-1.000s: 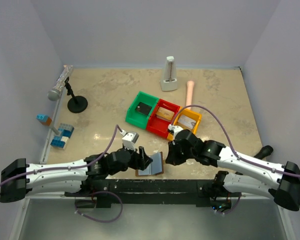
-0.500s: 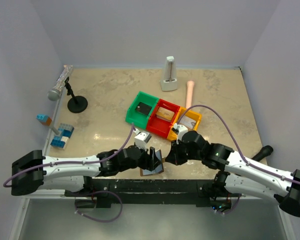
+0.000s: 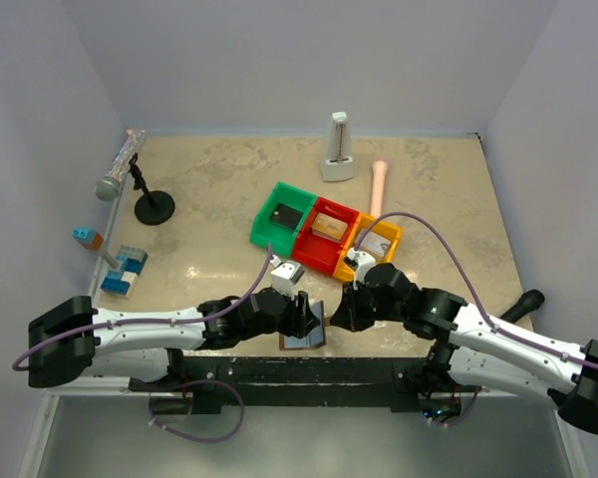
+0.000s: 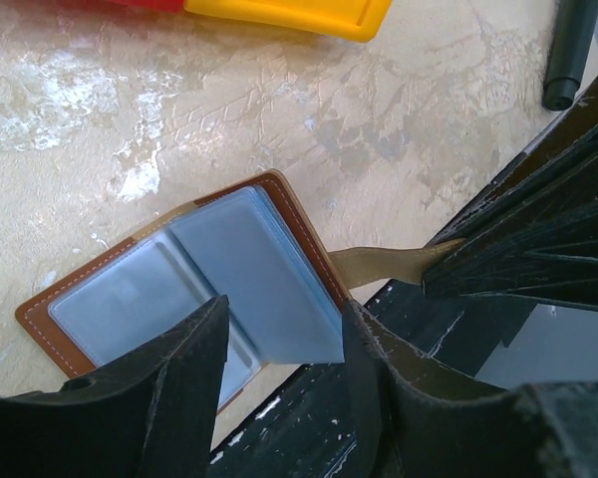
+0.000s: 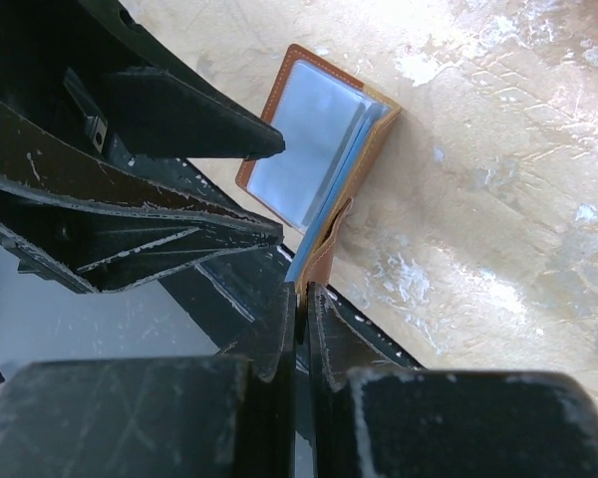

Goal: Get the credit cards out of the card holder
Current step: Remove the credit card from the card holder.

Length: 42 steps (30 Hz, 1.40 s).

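Observation:
The card holder [image 3: 305, 330] lies open at the table's near edge, brown outside with pale grey-blue inner panels [image 4: 179, 284]. One panel [image 4: 279, 299] stands raised between the fingers of my left gripper [image 4: 284, 321], whose jaws straddle it with a gap. My right gripper [image 5: 301, 291] is shut on the brown tab [image 5: 329, 249] at the holder's side, and the holder [image 5: 319, 139] stretches away from it. In the top view the left gripper [image 3: 304, 317] and right gripper [image 3: 342, 317] flank the holder. The credit cards are hidden; I cannot tell them from the panels.
Green [image 3: 282, 216], red [image 3: 326, 234] and yellow [image 3: 374, 242] bins stand just beyond the holder. A microphone stand [image 3: 153, 207] and blue blocks [image 3: 126, 271] are at the left, a white object [image 3: 337, 149] and a pink cylinder [image 3: 379, 184] at the back. A black rail [image 3: 299, 368] borders the near edge.
My left gripper has moved right onto the card holder and its jaws have narrowed around the raised panel. The right gripper stays shut on the tab.

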Tool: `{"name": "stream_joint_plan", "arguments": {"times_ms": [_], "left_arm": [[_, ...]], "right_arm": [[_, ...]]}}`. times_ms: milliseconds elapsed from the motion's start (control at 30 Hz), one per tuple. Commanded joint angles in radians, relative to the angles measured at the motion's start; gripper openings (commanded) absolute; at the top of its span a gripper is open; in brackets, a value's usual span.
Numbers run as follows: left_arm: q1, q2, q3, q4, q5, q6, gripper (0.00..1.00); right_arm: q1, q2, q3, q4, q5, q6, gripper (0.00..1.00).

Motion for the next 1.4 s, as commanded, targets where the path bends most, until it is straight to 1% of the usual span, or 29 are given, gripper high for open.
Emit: {"name": "stream_joint_plan", "arguments": {"times_ms": [0,500,733,1033,1200,1367], "left_arm": [[0.007,0.000,0.022,0.018,-0.014,0.002,0.52],[0.009,0.060,0.051,0.016,-0.002,0.003,0.52],[0.010,0.062,0.052,0.030,0.006,0.005,0.56],[0.009,0.080,0.055,0.041,0.017,0.005,0.56],[0.009,0.106,0.067,0.024,0.018,0.002,0.53],[0.009,0.106,0.071,-0.018,-0.009,-0.008,0.48]], "right_arm": [[0.003,-0.023,-0.002,0.052,-0.023,0.021,0.00],[0.003,-0.034,0.018,0.049,-0.043,0.027,0.00],[0.003,-0.026,0.013,0.050,-0.047,0.030,0.00],[0.004,-0.017,0.016,0.055,-0.055,0.030,0.00],[0.003,-0.023,0.018,0.052,-0.056,0.027,0.00],[0.003,-0.029,0.022,0.038,-0.049,0.027,0.00]]}}
